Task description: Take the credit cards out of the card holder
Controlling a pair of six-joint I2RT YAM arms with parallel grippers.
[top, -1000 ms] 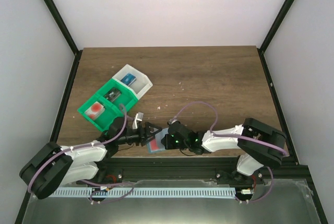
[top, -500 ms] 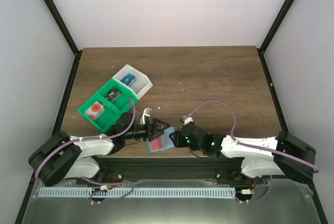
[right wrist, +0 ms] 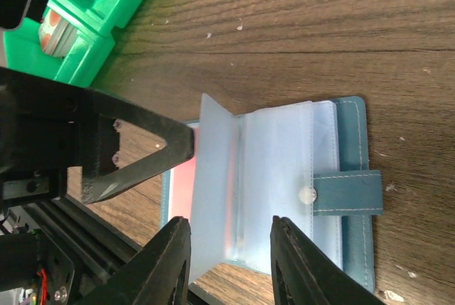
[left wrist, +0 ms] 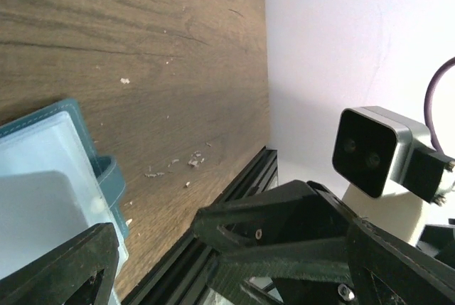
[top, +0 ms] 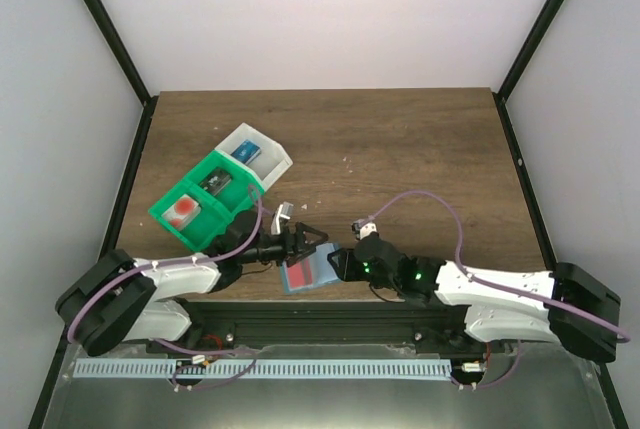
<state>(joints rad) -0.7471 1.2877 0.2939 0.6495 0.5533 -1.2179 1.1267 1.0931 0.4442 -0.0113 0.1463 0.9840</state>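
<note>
Card holder (top: 308, 272) laid open, pocket leaves fanned. One credit card (right wrist: 180, 177) seen lodged inside; extraction judged unfinished. Another red-spotted card (top: 183, 211) seen in green tray (top: 185, 233), beyond holder, leftward. Left gripper (top: 312, 243) spread wide at holder's left edge. Right gripper (right wrist: 231, 228) narrowly parted at holder's right, nothing held.

card holder (top: 318, 271): open, red card (top: 298, 277) showing | left hand (top: 308, 245), right hand (top: 338, 263): flanking it

bright even light, soft shadows, close foreground slightly blurred
</note>
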